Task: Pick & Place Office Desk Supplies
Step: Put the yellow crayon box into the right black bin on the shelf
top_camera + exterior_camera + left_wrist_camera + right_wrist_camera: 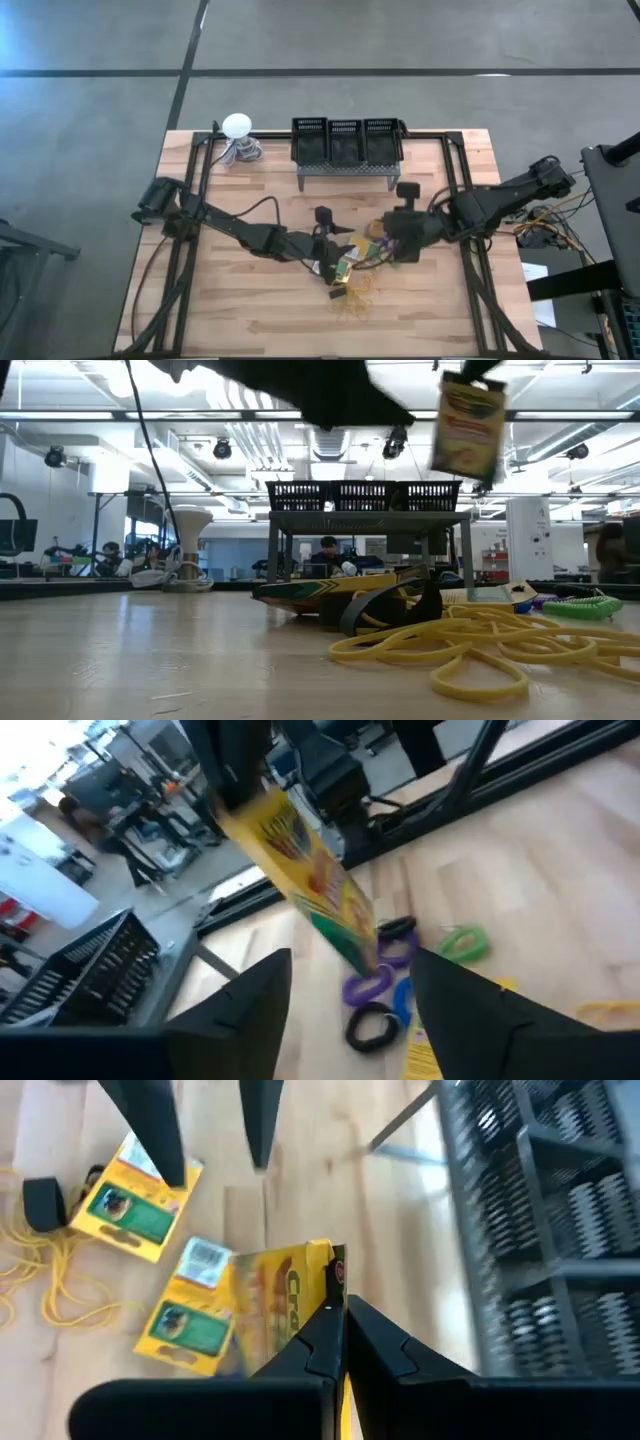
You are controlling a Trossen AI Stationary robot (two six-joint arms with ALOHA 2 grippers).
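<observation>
The stand (345, 152) stood at the table's (230, 310) far edge; crayon boxes (135, 1212) and rubber bands (357, 301) lay mid-table.

Grey perforated metal stand (345, 150) at the table's far edge, white flat-topped object (237, 125) left of it, wooden table (250, 300)

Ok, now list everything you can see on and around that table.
crayon boxes: three, yellow and green, two flat on the table, one held in the air
rubber bands: tangle, yellow, beside the flat boxes
rings: several, purple, green, black, blue, near the boxes
mesh stand: one, dark, far edge
flat-topped object: one, white, far left corner
table: one, light wood
left gripper: open, over the flat boxes
right gripper: shut on the raised box
</observation>
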